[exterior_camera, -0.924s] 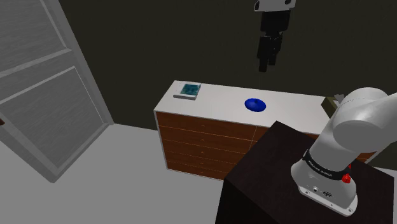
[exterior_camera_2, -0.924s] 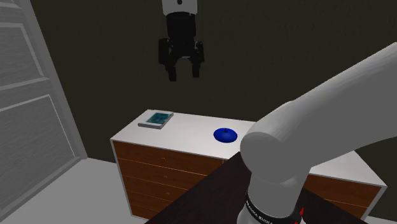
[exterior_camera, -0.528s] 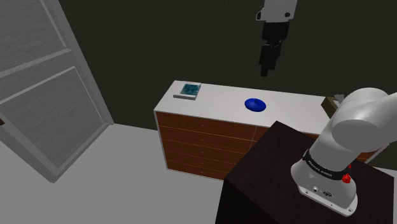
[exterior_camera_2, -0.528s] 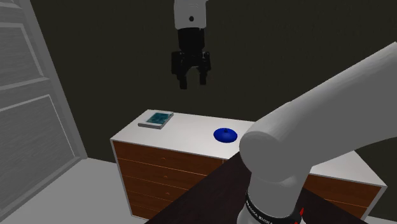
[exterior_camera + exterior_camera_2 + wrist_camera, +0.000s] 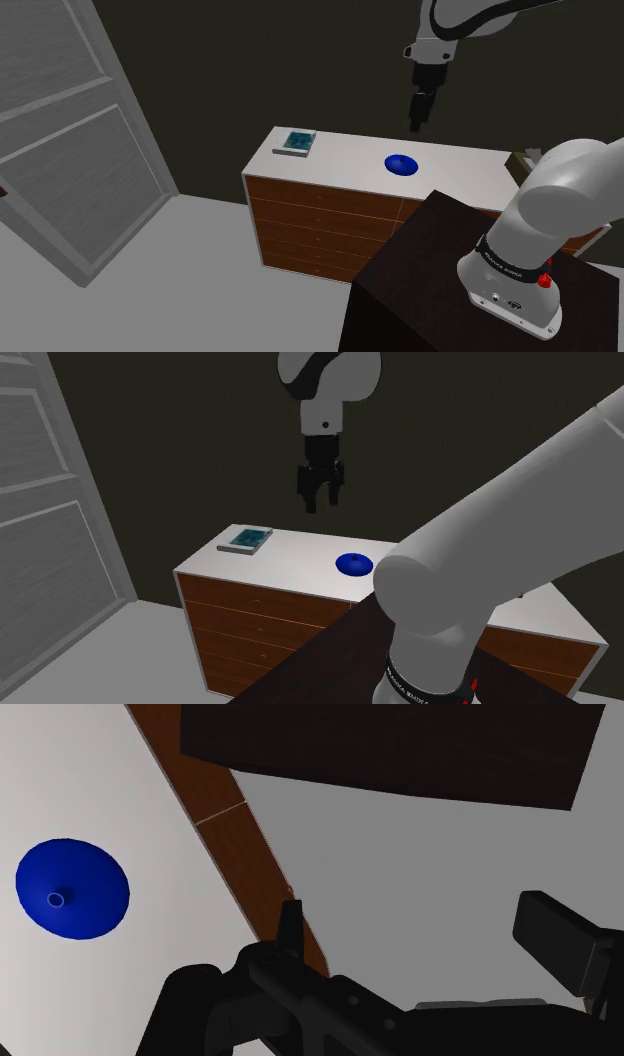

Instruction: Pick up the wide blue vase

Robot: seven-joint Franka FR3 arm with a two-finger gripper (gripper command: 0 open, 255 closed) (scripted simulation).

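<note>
- The wide blue vase (image 5: 401, 164) stands on the white top of a dresser (image 5: 340, 160) with brown wooden drawer fronts.
- The vase is deep, even blue, low and broad, like a flattened dome.
- Seen from above in the wrist view, the vase (image 5: 72, 889) is a round disc with a small, short neck and a round opening at its centre.
- In the second exterior view the vase (image 5: 353, 563) sits near the middle of the dresser (image 5: 290, 557) top, nothing touching it.
- A small book with a blue-green cover (image 5: 296, 143) lies flat near the dresser's corner at the shoulder view's left, well apart from the vase.
- The gripper (image 5: 415, 126) hangs in the air well above the dresser top, pointing down, clear of the vase.
- In the second exterior view the gripper (image 5: 321, 506) is above the vase and a little to that view's left.
- The fingers (image 5: 309, 502) stand apart, released, with nothing between them.
- In the wrist view the gripper (image 5: 420, 919) looks down over the dresser's front edge and the grey floor (image 5: 420, 844); the vase lies off to one side of the fingers (image 5: 560, 939), not between them.
- The dark stand (image 5: 440, 260) is just beside the dresser's front.
- A grey panelled door (image 5: 70, 130) leans at the shoulder view's left.
</note>
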